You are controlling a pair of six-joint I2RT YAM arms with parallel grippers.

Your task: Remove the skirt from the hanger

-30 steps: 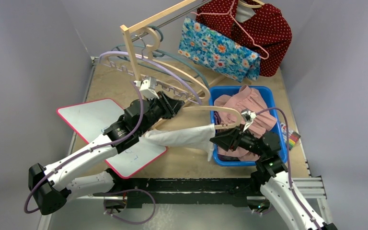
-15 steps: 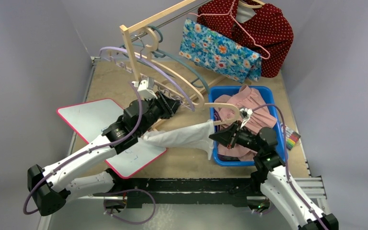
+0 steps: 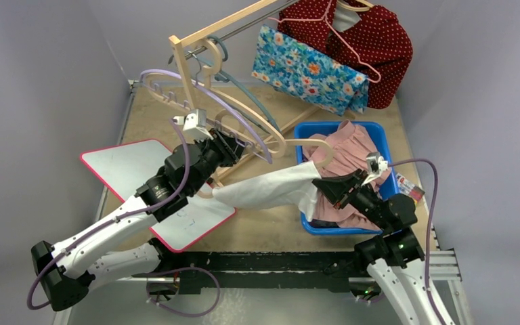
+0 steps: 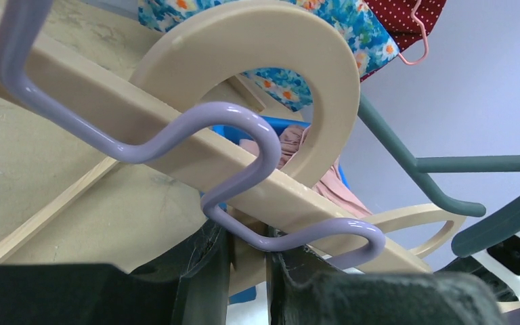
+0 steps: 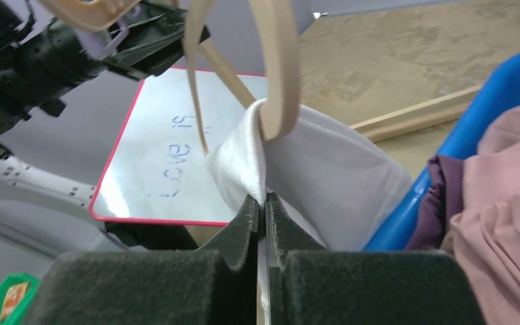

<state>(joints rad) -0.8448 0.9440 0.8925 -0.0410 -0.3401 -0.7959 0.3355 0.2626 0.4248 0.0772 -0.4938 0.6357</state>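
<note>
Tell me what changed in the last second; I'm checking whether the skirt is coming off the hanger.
The right gripper, pinching the white skirt, pulled back to the right over the blue bin, stretching the skirt that way. The left gripper, holding the beige hanger, shifted slightly left and away. Unchanged: the left grip, the skirt still looped on the hanger's end, the whiteboard and the hung clothes.

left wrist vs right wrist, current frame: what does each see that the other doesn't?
Left wrist only: the teal hanger, the floral garment and the red dotted garment.
Right wrist only: the right hand pinching the white skirt where it wraps the hanger's end, plus the whiteboard.
Both: the beige hanger that the left hand grips, the blue bin and the pink garment.
</note>
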